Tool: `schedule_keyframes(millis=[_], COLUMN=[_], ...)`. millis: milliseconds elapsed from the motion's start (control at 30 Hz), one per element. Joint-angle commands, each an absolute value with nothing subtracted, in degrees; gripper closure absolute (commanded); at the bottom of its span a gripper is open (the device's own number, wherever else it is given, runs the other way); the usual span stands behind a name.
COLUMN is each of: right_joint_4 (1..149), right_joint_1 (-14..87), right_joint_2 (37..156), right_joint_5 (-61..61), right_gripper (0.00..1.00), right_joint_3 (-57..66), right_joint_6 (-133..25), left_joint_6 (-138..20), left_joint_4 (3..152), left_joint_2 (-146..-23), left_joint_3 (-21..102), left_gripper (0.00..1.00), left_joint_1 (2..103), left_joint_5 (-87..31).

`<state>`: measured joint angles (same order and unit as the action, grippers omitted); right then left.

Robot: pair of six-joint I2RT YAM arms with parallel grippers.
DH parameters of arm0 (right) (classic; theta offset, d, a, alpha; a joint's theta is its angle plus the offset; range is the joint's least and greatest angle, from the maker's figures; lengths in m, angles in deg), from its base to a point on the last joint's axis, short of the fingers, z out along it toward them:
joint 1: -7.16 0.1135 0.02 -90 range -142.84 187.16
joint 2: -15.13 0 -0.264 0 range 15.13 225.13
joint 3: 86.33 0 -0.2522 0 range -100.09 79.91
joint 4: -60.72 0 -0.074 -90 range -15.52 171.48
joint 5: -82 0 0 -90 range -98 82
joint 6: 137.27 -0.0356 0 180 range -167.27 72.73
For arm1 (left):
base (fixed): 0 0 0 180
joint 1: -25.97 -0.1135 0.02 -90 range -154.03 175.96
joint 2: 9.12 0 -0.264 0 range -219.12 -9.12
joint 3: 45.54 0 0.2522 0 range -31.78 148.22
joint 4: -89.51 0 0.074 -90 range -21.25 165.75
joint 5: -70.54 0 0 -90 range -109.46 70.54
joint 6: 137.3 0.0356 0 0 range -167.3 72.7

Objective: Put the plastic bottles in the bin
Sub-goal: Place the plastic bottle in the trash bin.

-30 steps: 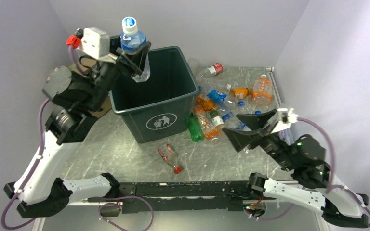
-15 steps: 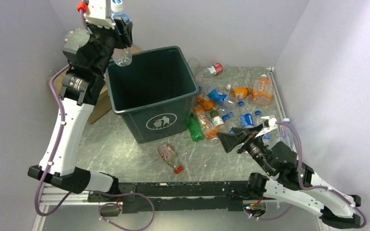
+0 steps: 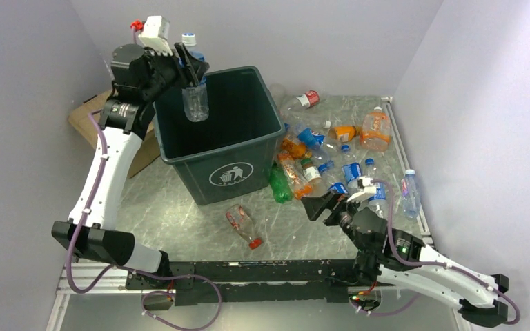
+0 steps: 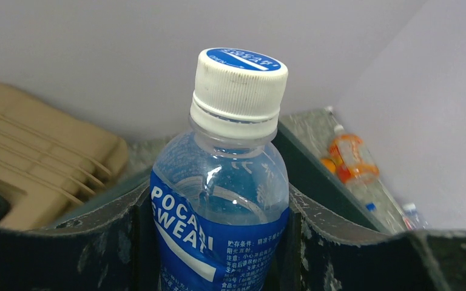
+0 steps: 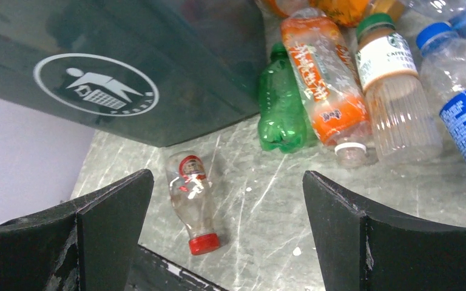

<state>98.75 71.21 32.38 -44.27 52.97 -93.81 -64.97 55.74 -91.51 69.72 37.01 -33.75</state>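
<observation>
The left gripper [image 3: 192,72] is clamped on a Pocari Sweat bottle [image 4: 221,206], blue-labelled and white-capped. It holds the bottle upright above the bin [image 3: 248,141], with the clear lower half hanging over the bin's back-left opening. A tan ribbed case [image 4: 42,157] lies behind the bin's left side.

The right gripper [image 3: 323,205] stands wide apart and empty, low over the table [image 3: 172,207], off the bin's front-right corner. A small clear bottle with a red cap [image 5: 191,197] lies on its side in front of the bin, below the white logo. A green bottle [image 5: 282,112] rests against the bin's right wall, touching an orange-labelled bottle [image 5: 321,91]. The other plastic bottles [image 3: 331,148] lie heaped to the bin's right.
</observation>
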Motion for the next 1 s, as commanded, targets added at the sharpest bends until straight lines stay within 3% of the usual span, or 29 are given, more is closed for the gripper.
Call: schedule_keyframes(millis=[0,200,233,467,700,800,967], right_joint_4=[98.68,97.84,97.64,94.15,87.39,83.14,69.69], right_joint_1=[71.30,71.24,71.24,71.25,71.32,71.32,71.60], right_joint_2=[33.37,35.58,36.13,41.72,51.81,56.26,62.60], right_joint_5=[-48.02,-44.57,-43.84,-35.92,-24.83,-20.87,-13.76], right_gripper=[0.00,0.00,0.00,0.00,0.01,0.06,0.22], right_joint_3=[54.81,52.64,51.90,49.09,50.57,52.49,58.37], right_joint_6=[-98.29,-92.51,-91.40,-84.24,-82.40,-82.43,-84.82], left_joint_6=[-68.21,-67.63,-67.91,-71.75,-77.28,-79.52,-82.54], left_joint_4=[57.93,55.90,55.92,53.27,45.72,43.59,43.42], left_joint_2=[-90.57,-89.63,-88.96,-81.68,-68.49,-59.07,-43.54], left_joint_3=[66.63,69.40,70.31,73.44,64.01,54.74,39.96], left_gripper=[0.65,0.07,0.02,0.01,0.01,0.01,0.04], left_joint_1=[37.05,37.11,37.08,37.11,37.12,37.13,37.13], left_joint_5=[-39.67,-39.88,-39.42,-35.45,-37.63,-36.74,-35.69])
